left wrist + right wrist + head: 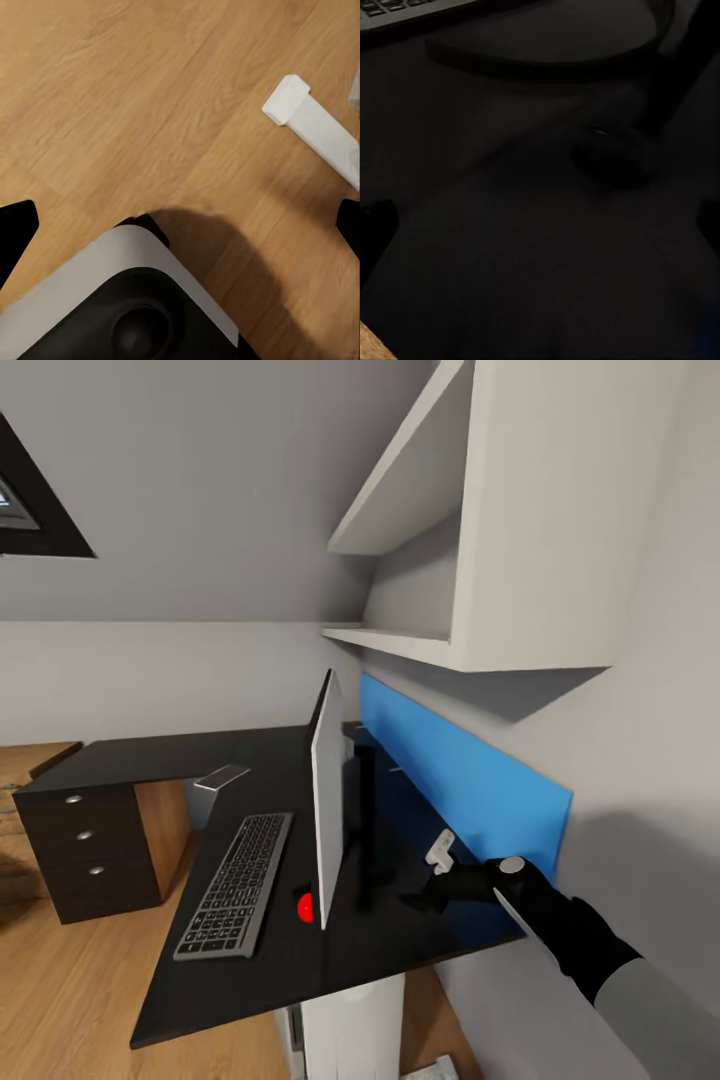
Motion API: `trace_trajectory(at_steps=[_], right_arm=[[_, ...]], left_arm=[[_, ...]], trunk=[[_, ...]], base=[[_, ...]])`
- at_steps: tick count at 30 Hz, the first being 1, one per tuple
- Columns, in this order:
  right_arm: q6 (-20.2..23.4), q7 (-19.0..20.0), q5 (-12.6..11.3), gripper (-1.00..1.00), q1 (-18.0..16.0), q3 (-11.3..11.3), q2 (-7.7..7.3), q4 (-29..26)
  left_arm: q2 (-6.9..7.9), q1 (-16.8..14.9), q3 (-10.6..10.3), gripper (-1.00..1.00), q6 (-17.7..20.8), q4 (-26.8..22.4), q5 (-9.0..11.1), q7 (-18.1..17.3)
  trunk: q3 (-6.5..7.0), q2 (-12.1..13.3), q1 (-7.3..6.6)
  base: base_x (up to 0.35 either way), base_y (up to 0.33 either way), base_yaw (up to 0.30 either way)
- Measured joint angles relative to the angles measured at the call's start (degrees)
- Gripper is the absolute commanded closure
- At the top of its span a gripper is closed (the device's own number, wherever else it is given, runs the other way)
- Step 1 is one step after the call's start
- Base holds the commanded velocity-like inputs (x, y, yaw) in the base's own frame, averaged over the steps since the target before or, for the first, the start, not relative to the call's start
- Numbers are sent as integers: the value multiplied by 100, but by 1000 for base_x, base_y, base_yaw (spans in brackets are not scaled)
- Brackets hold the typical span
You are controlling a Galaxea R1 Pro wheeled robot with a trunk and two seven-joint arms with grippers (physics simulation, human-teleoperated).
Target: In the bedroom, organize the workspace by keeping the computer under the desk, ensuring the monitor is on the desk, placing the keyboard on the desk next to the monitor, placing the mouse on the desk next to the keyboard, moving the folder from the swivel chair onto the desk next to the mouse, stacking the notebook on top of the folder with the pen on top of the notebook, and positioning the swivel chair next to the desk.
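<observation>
The black desk (270, 760) carries the monitor (327, 810), seen edge-on, with the silver-grey keyboard (235, 885) lying in front of its screen. My right gripper (425, 898) reaches behind the monitor, low over the desktop. In the right wrist view the right gripper (540, 225) is open, its dark fingertips (375, 225) spread wide. The small black mouse (611, 154) lies ahead of them beside the monitor's curved stand (547, 64), not touched. My left gripper (180, 229) hangs open over the wooden floor (112, 97). The folder, notebook, pen and swivel chair are out of view.
A blue wall panel (460, 775) runs close behind the right arm, with white shelves (470, 530) overhead. The drawer unit (85, 850) stands at the desk's far left. A flat grey object (222, 775) lies beyond the keyboard. A white desk leg (315, 127) stands near my base (127, 300).
</observation>
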Motion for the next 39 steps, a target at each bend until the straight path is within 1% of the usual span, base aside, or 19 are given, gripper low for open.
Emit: trace_trajectory(at_steps=[8,26,33,39], right_arm=[[2,0,13,-100,5,-12,1,-16],[2,-6,34,-100,3,-13,1,-15],[2,11,42,-100,0,-20,1,-12],[6,31,50,-100,0,34,1,-6]], left_arm=[[-1,-1,6,-100,1,-1,-4,3],[4,-2,6,-100,2,4,-1,6],[-2,0,8,-100,1,10,-3,46],[4,-1,11,-100,1,29,16,9]], trunk=[[0,0,-1],[0,0,-2],[0,0,-2],[0,0,-2]], base=[[-181,-167,222],[-13,-19,265],[0,-221,62],[0,-71,7]])
